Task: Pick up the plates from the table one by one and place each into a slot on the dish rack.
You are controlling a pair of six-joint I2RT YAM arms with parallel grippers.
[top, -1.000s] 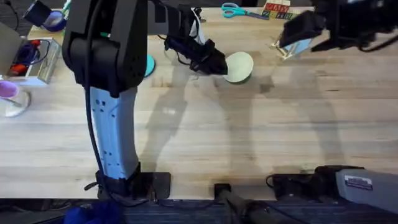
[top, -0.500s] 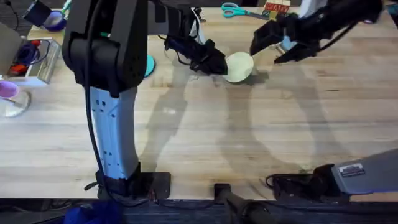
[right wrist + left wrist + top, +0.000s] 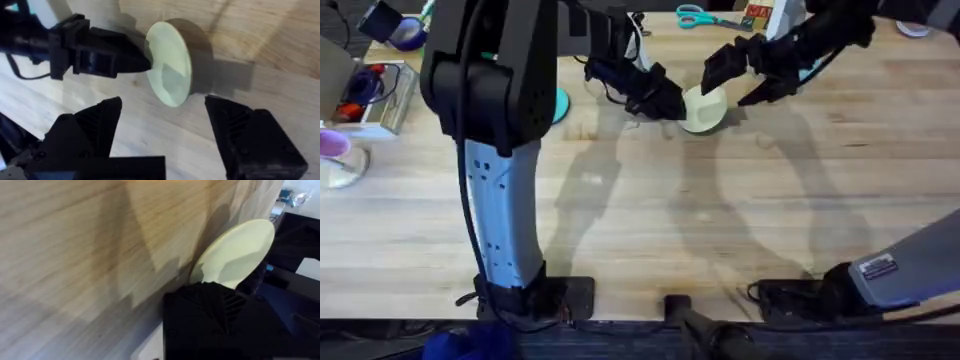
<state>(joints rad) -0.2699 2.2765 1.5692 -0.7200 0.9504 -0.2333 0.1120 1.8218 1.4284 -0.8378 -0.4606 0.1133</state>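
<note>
Wood table (image 3: 650, 230) | left tool (image 3: 665, 103) grips cream plate (image 3: 705, 108) | right tool (image 3: 740, 75) spread

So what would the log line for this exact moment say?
left gripper: shut on cream plate, held tilted above table | right gripper: open, beside plate | blue plate: on table

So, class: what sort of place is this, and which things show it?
Probably a robotics lab workbench: two robot arms mounted at the edge of a wood plank table, the left gripper holding a cream plate, and scissors among clutter.
</note>
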